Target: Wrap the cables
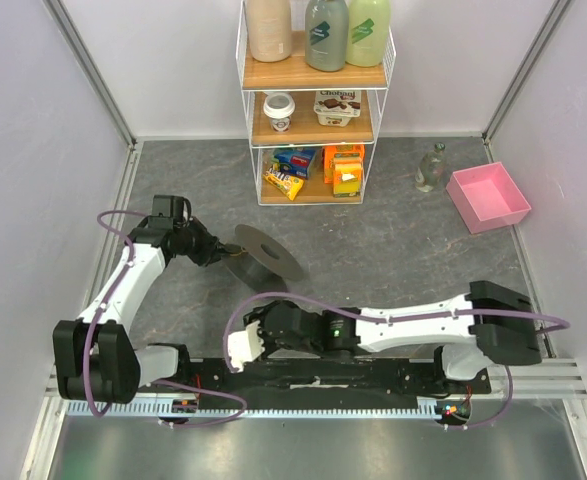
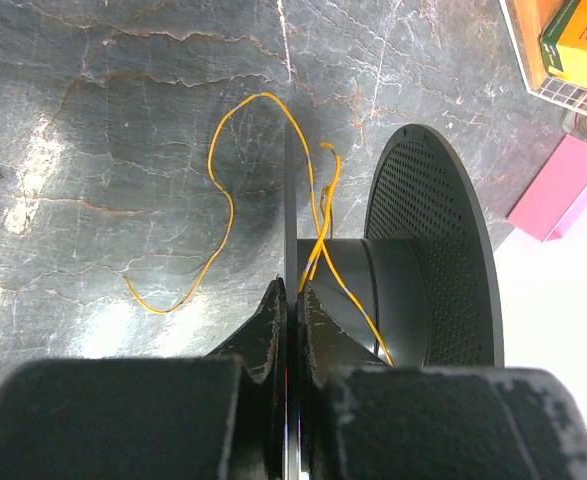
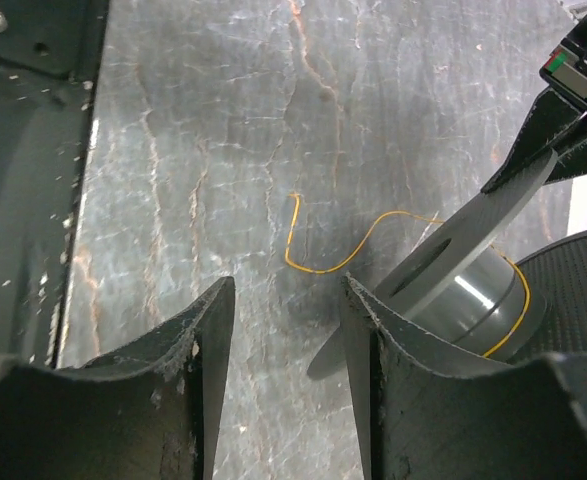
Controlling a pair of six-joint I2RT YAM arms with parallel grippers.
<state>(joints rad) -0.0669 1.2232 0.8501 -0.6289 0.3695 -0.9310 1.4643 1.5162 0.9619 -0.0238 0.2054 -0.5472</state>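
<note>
Your cable is a hair-thin yellow-orange wire point(image 2: 222, 200): a strand crosses the core of the dark grey round spool point(image 2: 428, 250), and the rest hangs in loose loops above the grey marbled bench point(image 2: 93, 120), left of middle, with no single heading. The spool's axis is tilted, your left hand point(image 2: 291, 300) is clamped on its thin flange, and your right hand point(image 3: 285, 300) hangs spread and empty. The only legible writing, on a white tub point(image 1: 336, 107), seems to read "Chobani".
</note>
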